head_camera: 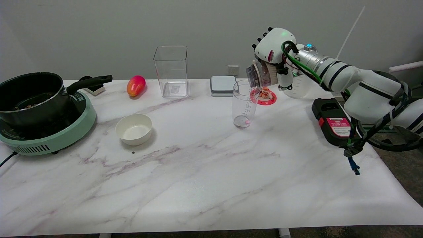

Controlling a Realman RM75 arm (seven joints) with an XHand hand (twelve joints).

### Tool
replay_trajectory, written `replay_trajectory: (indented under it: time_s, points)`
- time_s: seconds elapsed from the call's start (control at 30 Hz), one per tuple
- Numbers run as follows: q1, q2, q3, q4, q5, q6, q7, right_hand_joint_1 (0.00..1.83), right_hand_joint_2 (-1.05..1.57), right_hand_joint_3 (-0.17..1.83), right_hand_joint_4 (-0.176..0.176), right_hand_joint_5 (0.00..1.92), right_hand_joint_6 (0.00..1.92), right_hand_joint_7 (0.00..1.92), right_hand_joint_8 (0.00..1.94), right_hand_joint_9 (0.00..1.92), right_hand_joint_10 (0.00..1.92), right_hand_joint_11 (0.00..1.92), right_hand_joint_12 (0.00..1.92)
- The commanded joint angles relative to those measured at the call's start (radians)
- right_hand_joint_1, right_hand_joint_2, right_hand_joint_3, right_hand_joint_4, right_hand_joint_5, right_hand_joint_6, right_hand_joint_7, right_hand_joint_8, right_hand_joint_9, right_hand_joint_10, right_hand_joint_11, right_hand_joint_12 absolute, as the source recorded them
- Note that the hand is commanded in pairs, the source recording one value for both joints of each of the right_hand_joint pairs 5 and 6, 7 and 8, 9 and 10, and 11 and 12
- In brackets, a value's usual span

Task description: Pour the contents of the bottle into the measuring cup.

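Pouring is judged to be the step in hand: a clear bottle (261,75) is gripped by the right hand (272,56), fingers wrapped round its body, and is tipped roughly horizontal with the mouth pointed left. The mouth sits just above the right rim of the measuring cup (244,104), touching or nearly so; contact cannot be told. The cup stands upright on the marble table (198,185), mid-table toward the far side, and something small and pink is seen lying at its bottom. Whether anything is left in the bottle is unclear, as its body is mostly hidden by the hand.

To do the step well, the mouth should be kept over the cup opening rather than over the rim edge, since any drift to the right would drop contents onto the table. Tilt should be raised slowly past horizontal so contents are let out in a controlled way, not dumped. The cup is light, tall and narrow, so it would likely be tipped if pushed by the bottle; downward or sideways pressure on the rim should be avoided. The grip should be kept firm so the bottle is not rotated in the fingers.

A red coaster (266,96) with small items lies just behind the cup and a black device (332,120) lies under the forearm; both should be cleared.
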Motion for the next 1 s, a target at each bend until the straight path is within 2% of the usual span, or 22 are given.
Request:
replay_trajectory:
  time_s: [0.03,0.53,0.6,0.63,1.0]
  points:
    - [0.075,-0.006,-0.059,-0.001,0.046,-0.055,-0.081,1.39,0.21,1.15,0.0,1.15,1.15,1.33,1.33,1.23,1.23,0.97,0.97]
    - [0.049,-0.003,-0.056,0.002,-0.012,-0.051,-0.121,1.39,0.29,1.07,0.0,1.19,1.19,1.36,1.36,1.26,1.26,0.99,0.99]
    - [0.081,0.024,-0.151,0.112,-0.064,-0.059,-0.104,1.38,0.33,1.04,0.0,1.22,1.22,1.37,1.37,1.27,1.27,1.01,1.01]
    - [0.05,-0.003,-0.054,-0.002,-0.023,-0.046,-0.126,1.38,0.34,1.03,0.0,1.22,1.22,1.38,1.38,1.27,1.27,1.01,1.01]
    - [0.03,-0.013,-0.05,0.016,-0.111,-0.045,-0.133,1.35,0.56,0.85,0.0,1.31,1.31,1.44,1.44,1.32,1.32,1.07,1.07]
